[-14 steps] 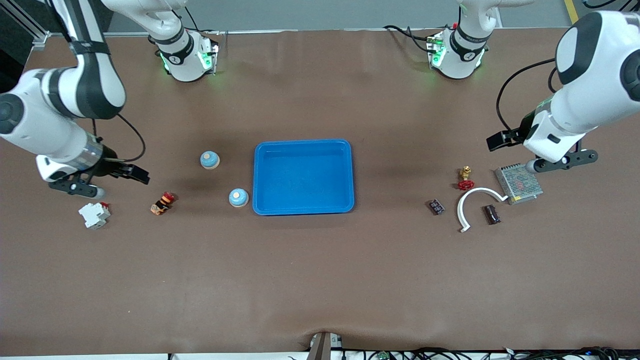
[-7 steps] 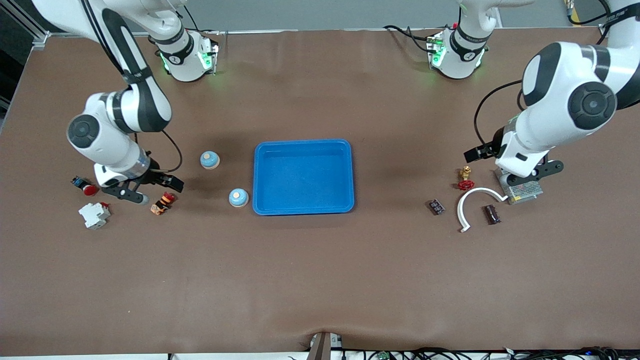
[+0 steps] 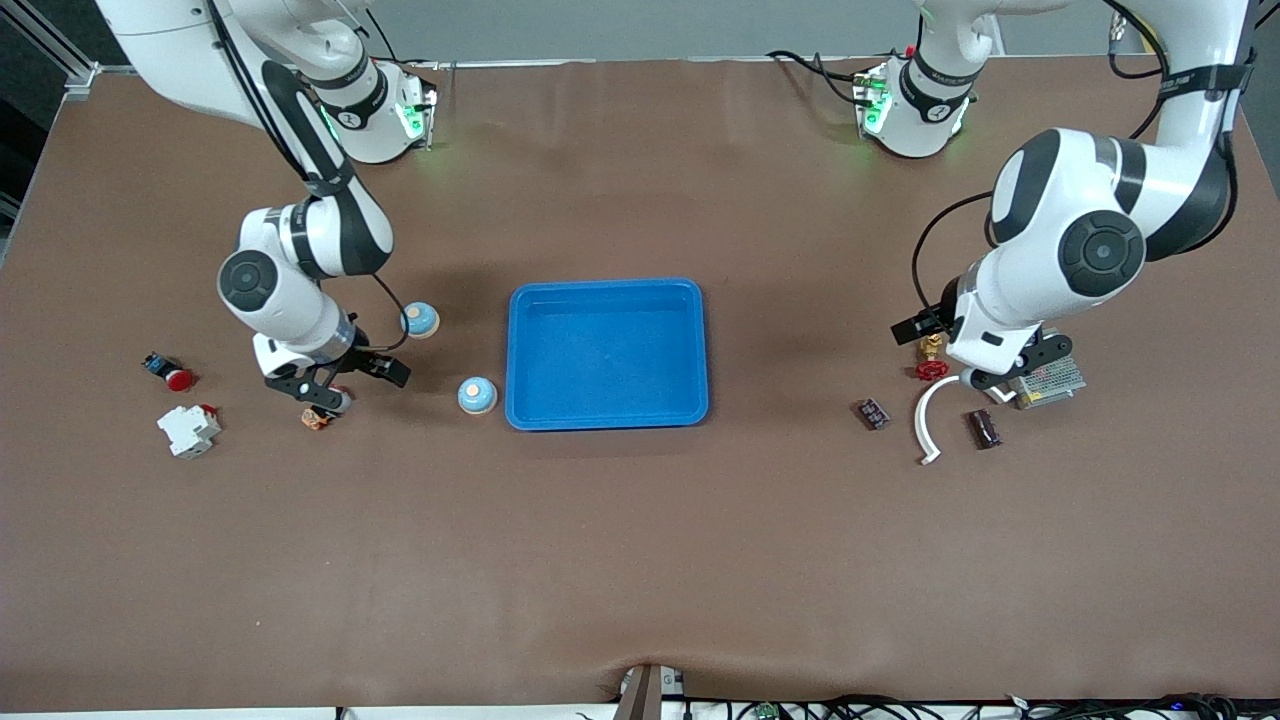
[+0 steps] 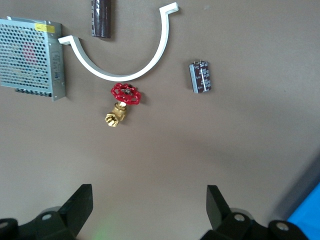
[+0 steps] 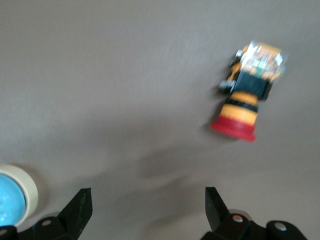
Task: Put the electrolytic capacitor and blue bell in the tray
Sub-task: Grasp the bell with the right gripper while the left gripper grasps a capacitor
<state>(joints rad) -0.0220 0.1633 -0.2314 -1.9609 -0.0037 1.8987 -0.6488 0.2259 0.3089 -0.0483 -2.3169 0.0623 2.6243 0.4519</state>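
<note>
The brown surface [image 3: 640, 560] carries everything. Largest on it is the tray [image 3: 607, 419], a bright blue rectangle with rounded corners and a raised rim, lying between the two tools and well apart from both.

The left tool [image 3: 985, 378] hangs with its fingers spread wide, over the parts at the left arm's end of the surface. Partly under it lies a perforated metal box [image 4: 30, 59] and a white curved clip [image 4: 131, 74]. In the left wrist view a brass valve with a red handwheel [image 4: 121, 104] shows just beside the clip's curve. One electrolytic capacitor [image 3: 873, 413], a dark short cylinder with pale print and two thin leads, lies on its side near the left tool, toward the tray. A second dark cylinder [image 3: 984, 428] lies close to the tool, nearer to the front camera.

The right tool [image 3: 340, 385] also has its fingers spread, holding nothing, over an orange push button with a red cap [image 5: 248, 95]. One blue bell [image 3: 477, 395], a pale blue dome on a cream base with a light knob on top, stands between this tool and the tray, just beside the tray's rim. A second one [image 3: 420, 319] stands near the tool, farther from the front camera. A white breaker [image 3: 188, 429] and a small red button [image 3: 170, 374] lie toward the right arm's end.
</note>
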